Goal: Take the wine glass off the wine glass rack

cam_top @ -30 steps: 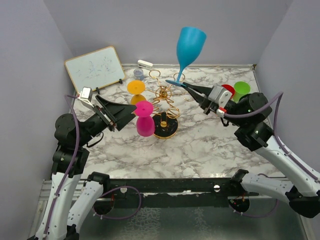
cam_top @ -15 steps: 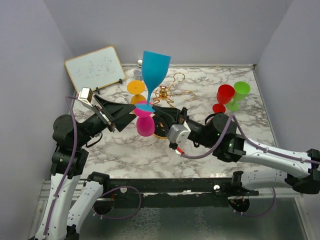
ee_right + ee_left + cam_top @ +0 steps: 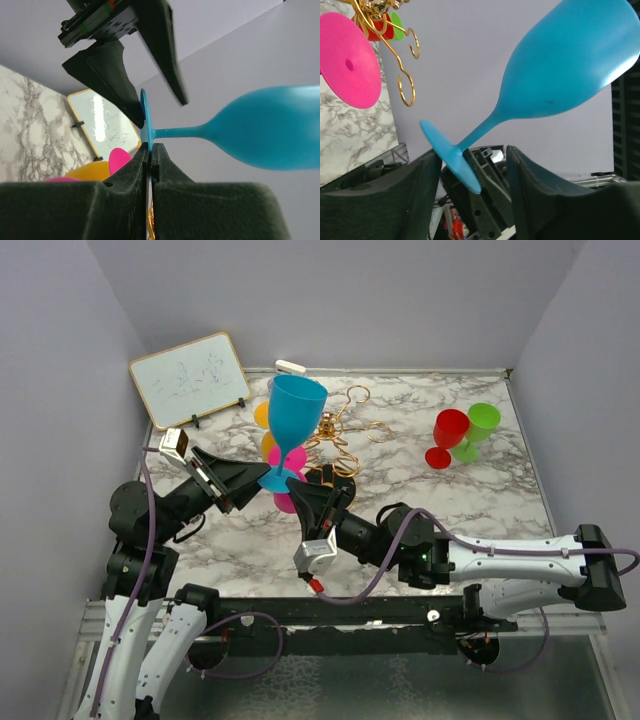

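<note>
The blue wine glass (image 3: 297,412) is upright in the air, off the gold wire wine glass rack (image 3: 338,432), left of it. My right gripper (image 3: 293,486) is shut on the rim of its round foot (image 3: 145,117), fingers pressed flat against the disc in the right wrist view (image 3: 150,148). My left gripper (image 3: 264,473) reaches in from the left, and its jaws stand apart on either side of that foot (image 3: 451,156). The left gripper (image 3: 471,159) is open, with a gap to the right finger. Gold hooks (image 3: 406,86) of the rack show at upper left.
A pink glass (image 3: 284,502) and an orange glass (image 3: 266,446) hang on the rack's left side, just behind both grippers. A red glass (image 3: 448,430) and a green glass (image 3: 482,422) stand at the right. A whiteboard (image 3: 190,375) leans at the back left.
My right arm has swung left and toward the near edge, carrying the blue glass from above the rack's right side down between my left gripper's fingers. The left jaws have narrowed.
</note>
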{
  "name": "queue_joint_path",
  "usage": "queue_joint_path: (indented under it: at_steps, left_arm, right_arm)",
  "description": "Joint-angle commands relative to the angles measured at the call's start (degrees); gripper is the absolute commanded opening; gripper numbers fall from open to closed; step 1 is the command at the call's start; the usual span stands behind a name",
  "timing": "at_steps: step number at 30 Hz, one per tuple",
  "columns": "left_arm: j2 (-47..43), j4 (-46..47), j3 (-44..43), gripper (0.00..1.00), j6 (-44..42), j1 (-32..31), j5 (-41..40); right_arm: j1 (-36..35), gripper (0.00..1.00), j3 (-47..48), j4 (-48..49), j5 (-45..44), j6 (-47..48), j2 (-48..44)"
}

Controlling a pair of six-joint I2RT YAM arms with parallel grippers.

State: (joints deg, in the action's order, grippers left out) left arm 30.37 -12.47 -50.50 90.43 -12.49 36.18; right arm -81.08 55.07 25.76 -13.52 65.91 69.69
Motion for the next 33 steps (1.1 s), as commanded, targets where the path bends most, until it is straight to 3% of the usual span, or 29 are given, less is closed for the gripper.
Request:
queue_joint_path:
  at_steps: [1, 4, 5, 7, 12, 20, 25, 27, 29, 33]
  left_arm:
    - [-0.92, 1.18, 0.13, 0.31, 3.80, -0.16, -0.09]
    - [-0.93, 1.56, 0.13, 0.04, 3.53, -0.12, 0.09]
    - [-0.95, 1.71, 0.21, 0.00, 3.38, -0.16, 0.11]
    - [-1.05, 2.03, 0.28, 0.00, 2.96, -0.16, -0.01]
    - [-1.36, 2.28, 0.00, 0.00, -0.67, -0.16, -1.85]
    - [-3.05, -4.81, -4.68, 0.00, -20.27, -0.13, -13.37]
    - [-7.12, -9.30, -5.45, 0.00, -31.33, -0.15, -21.00]
    - [-9.38, -11.25, -5.02, 0.00, -35.49, -0.16, -23.71]
    - [-11.44, -13.31, -4.33, 0.00, -39.27, -0.15, -25.81]
    - [-14.77, -14.88, -1.95, 0.00, -43.90, -0.16, -26.87]
  right_arm:
    - [-2.07, 0.01, -1.61, 9.13, -4.22, 6.11, 1.56]
    - [-2.92, 0.01, -2.50, 11.38, -5.58, 7.82, 1.88]
    - [-3.06, 0.01, -2.84, 11.91, -6.08, 8.22, 1.75]
    - [-3.43, 0.05, -3.58, 12.78, -7.52, 8.57, 1.11]
    - [-5.00, 0.33, -4.44, 10.44, -13.71, 5.89, -3.33]
    - [-6.33, 0.41, 1.31, -18.78, -21.21, -18.14, -16.96]
    - [-6.37, 0.33, 10.36, -33.05, -33.03, -33.03, -15.40]
    - [-6.30, 0.22, 15.58, -40.86, -35.55, -40.77, -13.91]
    - [-6.35, 0.04, 20.84, -48.23, -36.79, -48.49, -12.82]
    - [-6.20, 0.01, 33.09, -61.74, -33.14, -62.85, -11.07]
